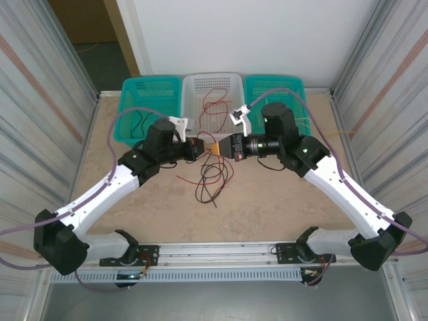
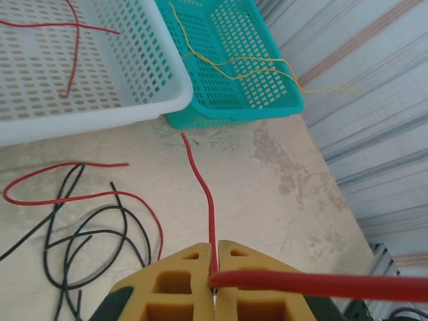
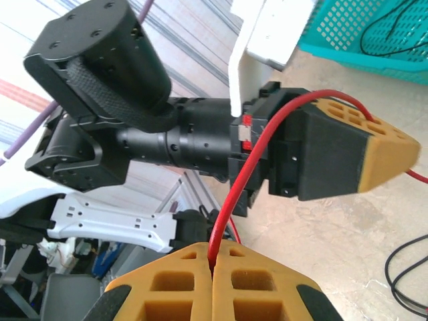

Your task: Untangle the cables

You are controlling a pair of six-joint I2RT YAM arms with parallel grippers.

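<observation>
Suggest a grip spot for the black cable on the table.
Its straight run at the left edge of the left wrist view, below where the black cable crosses the loose red cable. There it seems to lie flat and alone on the table. Come straight down, jaws across the strand.

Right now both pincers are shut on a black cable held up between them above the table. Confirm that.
Not quite: the cable is red, not black. The left wrist view shows the left pincer shut on a red cable, and the right wrist view shows the right pincer shut on red too. The black cables lie loose on the table.
</observation>
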